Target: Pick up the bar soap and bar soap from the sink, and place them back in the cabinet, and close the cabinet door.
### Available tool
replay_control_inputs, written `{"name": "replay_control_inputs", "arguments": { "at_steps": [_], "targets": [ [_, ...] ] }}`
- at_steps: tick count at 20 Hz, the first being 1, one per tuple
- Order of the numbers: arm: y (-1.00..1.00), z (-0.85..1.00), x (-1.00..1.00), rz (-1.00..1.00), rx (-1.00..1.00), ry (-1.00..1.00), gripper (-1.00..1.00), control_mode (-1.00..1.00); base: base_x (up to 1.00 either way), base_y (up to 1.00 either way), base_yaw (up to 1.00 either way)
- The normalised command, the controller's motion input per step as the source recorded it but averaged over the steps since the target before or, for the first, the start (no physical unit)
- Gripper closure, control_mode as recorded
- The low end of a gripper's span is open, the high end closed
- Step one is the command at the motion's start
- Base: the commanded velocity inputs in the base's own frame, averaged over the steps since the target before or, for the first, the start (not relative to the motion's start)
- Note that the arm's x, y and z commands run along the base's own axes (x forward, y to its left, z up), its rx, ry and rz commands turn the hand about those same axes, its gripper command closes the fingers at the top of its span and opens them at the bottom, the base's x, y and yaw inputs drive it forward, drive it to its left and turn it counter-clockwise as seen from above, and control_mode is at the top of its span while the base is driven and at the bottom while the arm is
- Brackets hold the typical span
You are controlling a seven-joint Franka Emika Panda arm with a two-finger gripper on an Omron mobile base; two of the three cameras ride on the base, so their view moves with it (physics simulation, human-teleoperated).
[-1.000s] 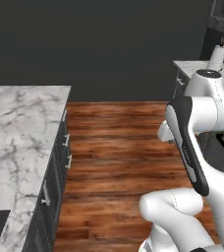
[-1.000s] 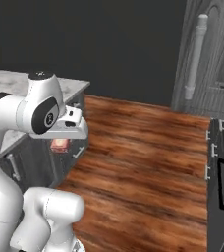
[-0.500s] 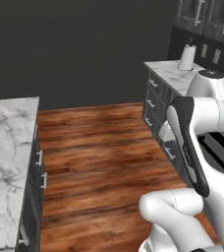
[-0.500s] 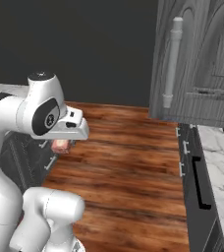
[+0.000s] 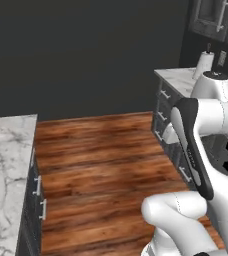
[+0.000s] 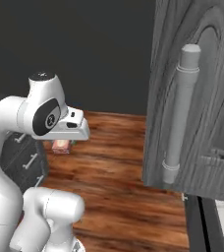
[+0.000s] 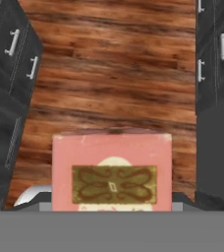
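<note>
Bar soap [image 7: 112, 172] in pincer [image 6: 61, 146] above floor [image 6: 119, 197], left of cabinet door [image 6: 192, 98].

Open wooden floor [image 5: 101, 150] stretches wide ahead between the marble counter [image 5: 6, 165] on the left and the dark drawer units [image 5: 166, 115] on the right, plenty of room down the middle. Over on the right, the cabinet door [image 6: 197, 98] hangs open, its long bar handle [image 6: 180, 113] jutting into the path there.

Flat, even rendered light with a dark back wall; my views look soft and slightly blurred, and the wood floor [image 5: 106, 155] carries a faint sheen.
</note>
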Motion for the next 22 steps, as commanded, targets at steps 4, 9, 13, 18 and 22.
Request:
{"name": "replay_control_inputs", "arguments": {
  "at_steps": [4,9,13,18,22],
  "targets": [
    [0.00,0.00,0.00,0.00,0.00,0.00,1.00,1.00,0.89,0.07,0.00],
    [0.00,0.00,0.00,0.00,0.00,0.00,1.00,1.00,0.77,0.00,-0.16],
    [0.00,0.00,0.00,0.00,0.00,0.00,1.00,1.00,0.58,0.00,-0.44],
    [0.00,0.00,0.00,0.00,0.00,0.00,1.00,1.00,0.37,0.00,-0.55],
    [0.00,0.00,0.00,0.00,0.00,0.00,1.00,1.00,0.29,0.00,-0.58]
  ]
}}
